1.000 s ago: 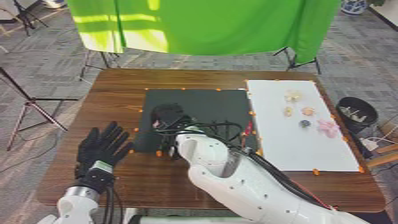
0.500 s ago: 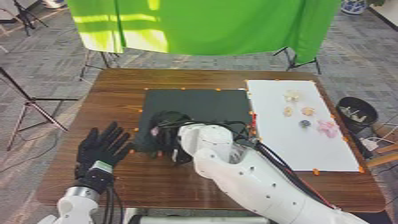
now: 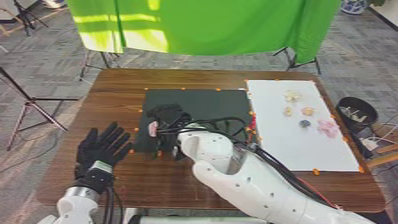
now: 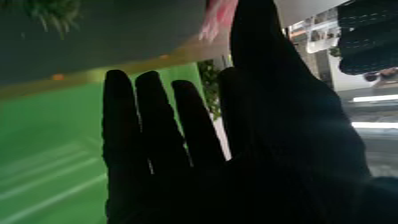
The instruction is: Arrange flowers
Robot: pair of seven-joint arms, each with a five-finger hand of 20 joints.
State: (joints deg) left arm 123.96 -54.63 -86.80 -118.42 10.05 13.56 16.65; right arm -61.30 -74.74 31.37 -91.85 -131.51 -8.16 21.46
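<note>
Flowers: five small blooms on the white mat (image 3: 293, 147), all on its far half. The pink flower (image 3: 328, 129) sits near the right edge; the dark flower (image 3: 305, 123) is just beside it, with the cream flower (image 3: 293, 96) farthest out. A pale pink piece (image 3: 153, 129) shows at the right robot hand (image 3: 169, 113); its kind cannot be told. That hand is over the black mat (image 3: 209, 100), near its left edge, fingers straight and slightly apart. The mats adjoin, and a wood margin runs past their far edges to the rim of the table (image 3: 120, 80). Left robot hand (image 3: 99, 147): fingers straight and spread, left of the black mat, fingertips near its edge.
</note>
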